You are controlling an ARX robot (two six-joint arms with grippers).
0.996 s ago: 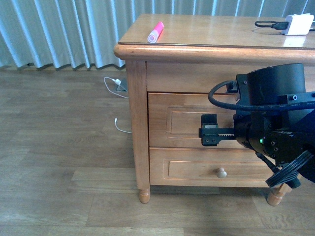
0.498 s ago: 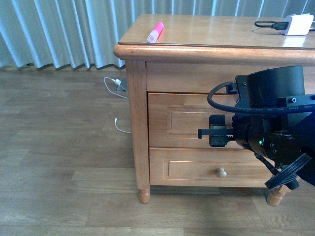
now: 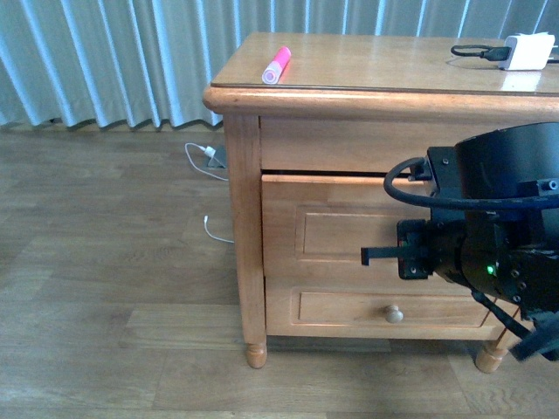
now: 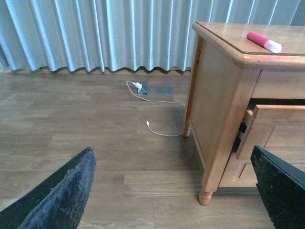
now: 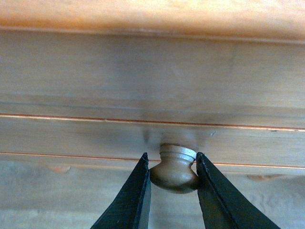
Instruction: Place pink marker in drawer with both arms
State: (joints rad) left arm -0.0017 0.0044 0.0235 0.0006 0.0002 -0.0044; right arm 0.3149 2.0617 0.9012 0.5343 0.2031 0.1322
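**Right pincer grips the knob, drawer ajar, marker up on the counter**

The right pincer (image 5: 171, 157) is clenched on the drawer's round knob (image 5: 175, 172), with one black finger (image 5: 136, 200) pressed against each side of it, a square, firm hold. From the front, that pincer pokes out of the bulky right arm (image 3: 502, 227), which hides the knob itself. The drawer (image 3: 332, 223) stands a little way out of the dresser, and a dark gap shows along its top edge.

The left pincer (image 4: 171, 157) is released, fingers spread wide and gripping nothing. It hangs above the wooden floor (image 4: 95, 124), well apart from the dresser.

In the front view, reading outward from the right pincer:
- **11 o'clock:** the pink marker (image 3: 276, 65) lies on the counter (image 3: 367, 61) near its 8 o'clock corner, pale cap end toward the front edge, with nothing touching it.
- **1 o'clock:** a white charger block (image 3: 528, 48) with a black cable (image 3: 476, 45) sits on the counter, well apart from the marker.
- **6 o'clock:** the lower drawer (image 3: 341, 307) sits flush, showing its small knob (image 3: 395, 312).
- **9 o'clock:** a white cable (image 3: 214, 229) trails on the floor, with the pale curtain (image 3: 105, 61) behind
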